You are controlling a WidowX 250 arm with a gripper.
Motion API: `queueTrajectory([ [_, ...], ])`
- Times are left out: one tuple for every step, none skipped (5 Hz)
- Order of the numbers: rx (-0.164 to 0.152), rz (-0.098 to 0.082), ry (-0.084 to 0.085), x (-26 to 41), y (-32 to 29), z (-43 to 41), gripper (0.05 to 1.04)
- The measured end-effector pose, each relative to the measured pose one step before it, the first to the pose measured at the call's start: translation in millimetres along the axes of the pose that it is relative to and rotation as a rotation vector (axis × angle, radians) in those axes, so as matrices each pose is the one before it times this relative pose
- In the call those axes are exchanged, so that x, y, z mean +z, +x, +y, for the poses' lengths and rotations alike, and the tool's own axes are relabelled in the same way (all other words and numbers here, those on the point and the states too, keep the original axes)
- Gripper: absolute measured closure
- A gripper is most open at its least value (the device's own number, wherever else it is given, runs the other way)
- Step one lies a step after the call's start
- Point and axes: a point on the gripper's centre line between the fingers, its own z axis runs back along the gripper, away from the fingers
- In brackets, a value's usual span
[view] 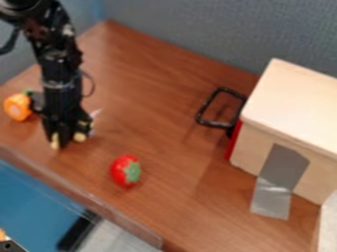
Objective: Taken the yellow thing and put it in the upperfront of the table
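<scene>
Basically, end effector (pixel 68 138) low over worktop (pixel 168 103), fingertips parted, holding nothing, yellow-orange toy (pixel 17 107) just beside it at view's left, red toy (pixel 125 171) nearby, wooden box (pixel 289 108) at right.

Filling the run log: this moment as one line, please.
gripper: over table, left side of view | orange-yellow toy: left of gripper in view | red toy: lower right of gripper

Toy vegetable (pixel 17 107) left of pincer (pixel 68 138); red toy (pixel 123 170) front right; box (pixel 289 113) far right.
</scene>
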Motion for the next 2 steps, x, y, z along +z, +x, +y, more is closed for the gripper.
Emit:
queueTrajectory([
  [-0.027, -0.1008, 0.0131, 28.98, 36.24, -13.57, 0.992],
  [0.006, -0.0853, 0.0146, 16.66, 43.56, -1.07, 0.996],
])
